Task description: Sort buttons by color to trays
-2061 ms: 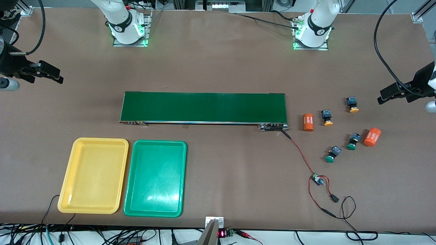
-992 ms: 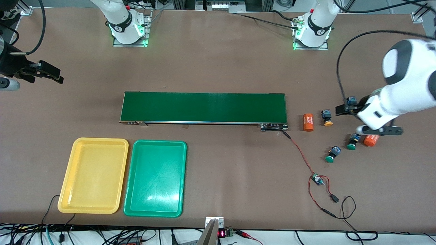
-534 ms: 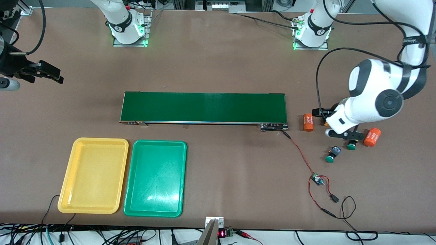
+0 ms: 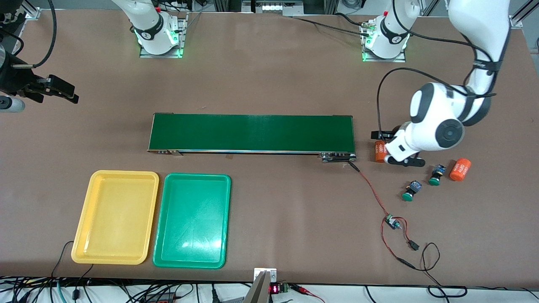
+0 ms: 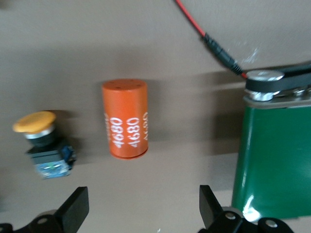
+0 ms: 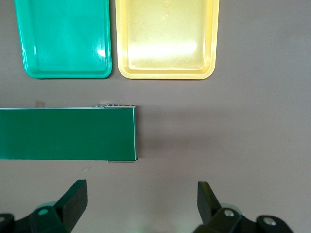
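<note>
Front view, left hand (image 4: 385, 147): hangs low over the orange cylinder (image 4: 380, 151) by the conveyor belt (image 4: 252, 133), at the left arm's end of the counter (image 4: 269, 75); its fingers are hidden under the wrist here.
Front view, buttons: two green-capped buttons (image 4: 412, 190) (image 4: 436, 175) lie in plain sight, nearer the camera than that hand; the yellow-capped ones are covered by the arm.
Front view, trays: yellow tray (image 4: 116, 216) and green tray (image 4: 192, 220) sit side by side, both bare, toward the right arm's end.
Front view, right hand (image 4: 59, 90): waits at the counter's edge, well apart from everything.
Front view, change: two seconds back the left hand was parked at the counter's edge; it has since swung in across the button cluster to the cylinder.
Left wrist view, hand: left hand (image 5: 141, 208) released, fingers spread, gripping nothing.
Left wrist view, target: the orange cylinder (image 5: 125, 119) is centred between the fingers, a yellow-capped button (image 5: 41, 138) just beside it.
Left wrist view, advice: I'd stay over the cylinder while dropping, line the fingers across its body, and keep clear of the button.
Right wrist view, hand: right hand (image 6: 141, 206) released, empty.
Right wrist view, trays: green tray (image 6: 63, 36) and yellow tray (image 6: 165, 36) in view past the belt (image 6: 68, 133).
</note>
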`<control>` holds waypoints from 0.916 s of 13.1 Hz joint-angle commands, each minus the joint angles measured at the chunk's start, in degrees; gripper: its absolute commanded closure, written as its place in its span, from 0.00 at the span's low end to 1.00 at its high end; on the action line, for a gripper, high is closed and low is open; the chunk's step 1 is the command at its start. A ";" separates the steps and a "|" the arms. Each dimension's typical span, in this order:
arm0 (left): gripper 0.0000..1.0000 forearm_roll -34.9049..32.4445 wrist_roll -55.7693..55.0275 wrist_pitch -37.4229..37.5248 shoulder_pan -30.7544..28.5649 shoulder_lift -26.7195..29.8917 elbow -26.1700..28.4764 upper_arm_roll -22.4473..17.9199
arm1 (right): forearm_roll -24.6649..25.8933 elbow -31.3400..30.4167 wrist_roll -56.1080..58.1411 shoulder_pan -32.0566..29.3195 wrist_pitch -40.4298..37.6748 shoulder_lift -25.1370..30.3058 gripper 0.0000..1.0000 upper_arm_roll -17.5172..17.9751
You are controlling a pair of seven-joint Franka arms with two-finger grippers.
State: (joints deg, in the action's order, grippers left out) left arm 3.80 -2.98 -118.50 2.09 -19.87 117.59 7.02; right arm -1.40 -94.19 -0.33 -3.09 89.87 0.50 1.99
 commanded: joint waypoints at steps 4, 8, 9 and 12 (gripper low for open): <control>0.00 1.03 4.11 -7.07 -0.33 -1.56 2.73 -0.17 | 0.35 0.32 -1.08 -0.07 -0.13 0.02 0.00 0.21; 0.00 1.12 7.47 -12.45 -1.03 -4.73 2.73 -0.17 | 0.35 0.32 -0.99 -0.07 -0.04 -0.06 0.00 0.21; 0.00 1.03 7.55 -12.46 -1.03 -4.73 2.73 -0.17 | 0.17 0.32 -0.99 -0.07 -0.04 -0.06 0.00 0.21; 0.03 0.94 10.61 -14.29 -2.08 -5.70 2.82 -0.17 | 0.17 0.32 -0.99 -0.07 -0.22 -0.06 0.00 0.21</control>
State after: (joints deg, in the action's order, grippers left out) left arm 3.82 3.89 -131.29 1.12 -25.29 120.27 6.78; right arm -1.40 -94.19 -0.36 -3.09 89.87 0.49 1.99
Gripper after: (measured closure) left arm 0.000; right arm 0.000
